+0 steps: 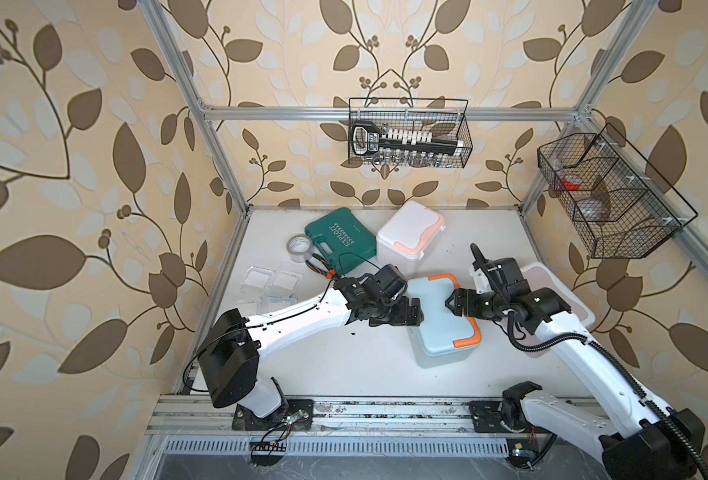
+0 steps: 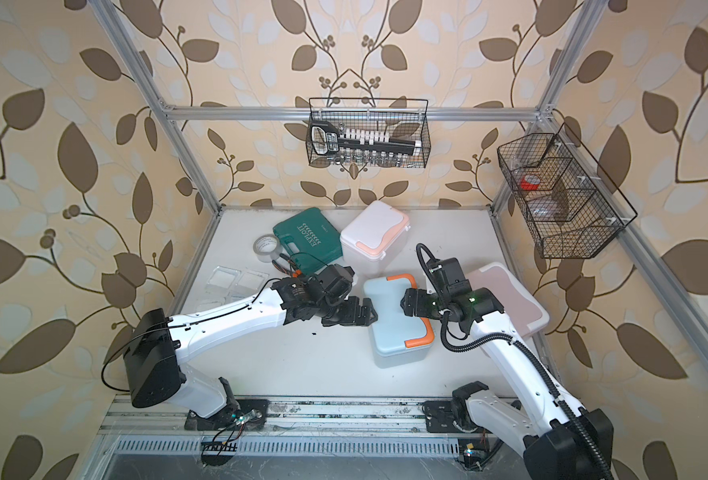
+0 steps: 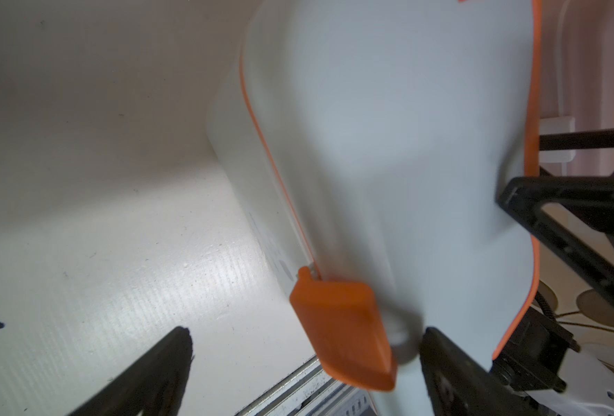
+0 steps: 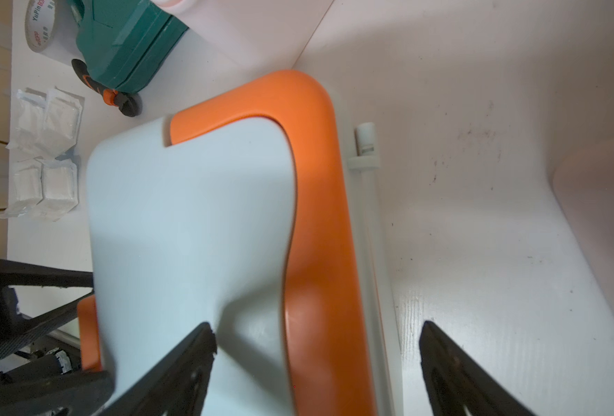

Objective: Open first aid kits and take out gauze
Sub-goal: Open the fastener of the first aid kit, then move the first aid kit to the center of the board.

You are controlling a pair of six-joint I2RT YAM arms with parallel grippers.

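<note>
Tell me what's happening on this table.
Both arms are on the light blue kit. The left claw, open, sits at its orange latch. The right claw, open, is at the orange handle. The lid looks shut. Several gauze packets already lie on the table near the tape roll.

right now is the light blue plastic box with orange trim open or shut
Shut: the light blue box has its lid flat on the base in both top views.

Table [image 1: 344,365] front open, blue kit [image 1: 439,332] — mid-table
</note>
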